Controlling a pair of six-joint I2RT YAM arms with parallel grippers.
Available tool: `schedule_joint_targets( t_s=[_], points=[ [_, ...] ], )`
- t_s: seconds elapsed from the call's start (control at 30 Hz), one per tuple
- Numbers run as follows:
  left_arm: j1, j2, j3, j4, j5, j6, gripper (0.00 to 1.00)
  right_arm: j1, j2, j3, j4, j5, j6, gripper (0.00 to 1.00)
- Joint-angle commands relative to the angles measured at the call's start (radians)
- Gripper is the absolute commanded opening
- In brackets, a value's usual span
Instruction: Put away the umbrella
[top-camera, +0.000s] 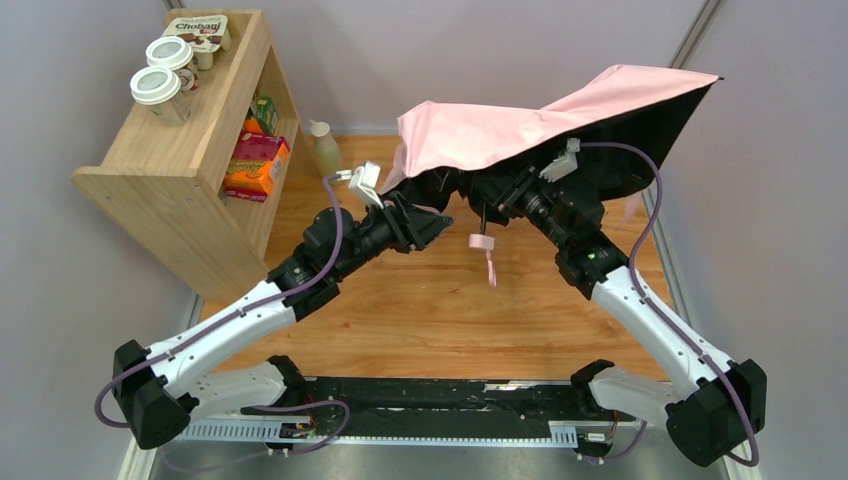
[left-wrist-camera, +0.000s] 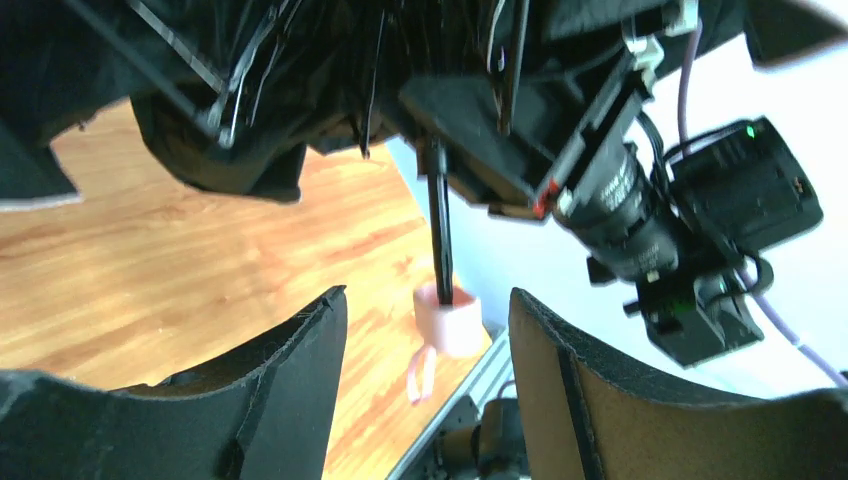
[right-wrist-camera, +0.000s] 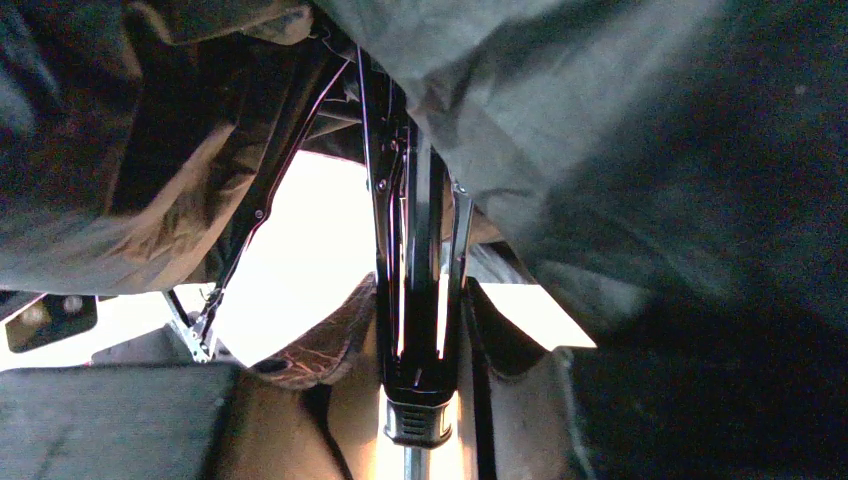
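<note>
The umbrella (top-camera: 520, 118) hangs half open over the back of the table, pale pink on top and black underneath. Its thin black shaft (left-wrist-camera: 440, 230) runs down to a small pink handle (top-camera: 482, 241) with a dangling strap (top-camera: 490, 268). My right gripper (right-wrist-camera: 420, 320) sits under the canopy, shut on the umbrella's black runner and folded ribs (right-wrist-camera: 415, 250). My left gripper (left-wrist-camera: 428, 297) is open just left of the handle (left-wrist-camera: 450, 318), which lies beyond the fingertips and is not touched. In the top view the canopy hides the right gripper's fingers.
A wooden shelf unit (top-camera: 180, 190) stands at the back left with lidded cups (top-camera: 160, 85), a yogurt pack and snack boxes (top-camera: 255, 165). A pale bottle (top-camera: 323, 148) stands beside it. Walls close in on both sides, and a metal rail (top-camera: 430, 425) runs along the near edge.
</note>
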Motion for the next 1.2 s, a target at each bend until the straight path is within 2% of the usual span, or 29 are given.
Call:
schedule_joint_targets(
  t_s=[0.0,0.13,0.2,0.27,0.3,0.4,0.5,0.6,0.7,0.77,0.9,0.97,1.07,1.1,1.17],
  points=[
    [0.008,-0.087,-0.041,-0.021,0.127,0.023,0.66,-0.078,-0.007,0.039,0.107,-0.023,0.001,0.00],
    [0.008,-0.192,-0.043,-0.119,0.138,0.151,0.57,-0.152,-0.006,0.003,0.264,-0.342,-0.073,0.00],
    [0.010,-0.252,-0.005,-0.203,0.141,0.258,0.57,-0.181,-0.002,-0.014,0.366,-0.541,-0.103,0.00],
    [0.008,-0.299,0.053,-0.310,0.120,0.365,0.57,-0.200,-0.004,-0.050,0.498,-0.674,-0.105,0.00],
    [0.008,-0.316,0.067,-0.365,0.110,0.426,0.56,-0.204,-0.006,-0.075,0.564,-0.730,-0.101,0.00],
    [0.008,-0.396,0.112,-0.424,0.020,0.473,0.51,-0.206,-0.010,-0.115,0.707,-0.832,-0.082,0.00],
    [0.008,-0.512,0.069,-0.336,-0.022,0.453,0.46,-0.207,-0.001,-0.121,0.724,-0.922,-0.166,0.00],
    [0.008,-0.594,-0.009,-0.227,-0.003,0.425,0.55,-0.204,-0.006,-0.194,0.793,-0.901,-0.281,0.00],
    [0.008,-0.602,0.017,-0.287,-0.003,0.412,0.71,-0.191,-0.001,-0.268,0.994,-0.892,-0.297,0.00],
    [0.008,-0.559,0.070,-0.365,0.030,0.386,0.76,-0.181,0.005,-0.279,1.049,-0.897,-0.283,0.00],
    [0.008,-0.450,0.158,-0.423,0.194,0.364,0.76,-0.151,-0.021,-0.279,0.981,-0.877,-0.323,0.00],
    [0.010,-0.399,0.202,-0.467,0.260,0.362,0.66,-0.132,-0.038,-0.273,0.916,-0.857,-0.360,0.00],
    [0.008,-0.364,0.209,-0.472,0.360,0.369,0.60,-0.100,-0.064,-0.261,0.812,-0.826,-0.447,0.00],
    [0.008,-0.355,0.198,-0.455,0.421,0.372,0.59,-0.094,-0.068,-0.261,0.780,-0.812,-0.470,0.00],
    [0.010,-0.355,0.190,-0.437,0.458,0.375,0.60,-0.089,-0.078,-0.274,0.772,-0.806,-0.492,0.00]
  ],
)
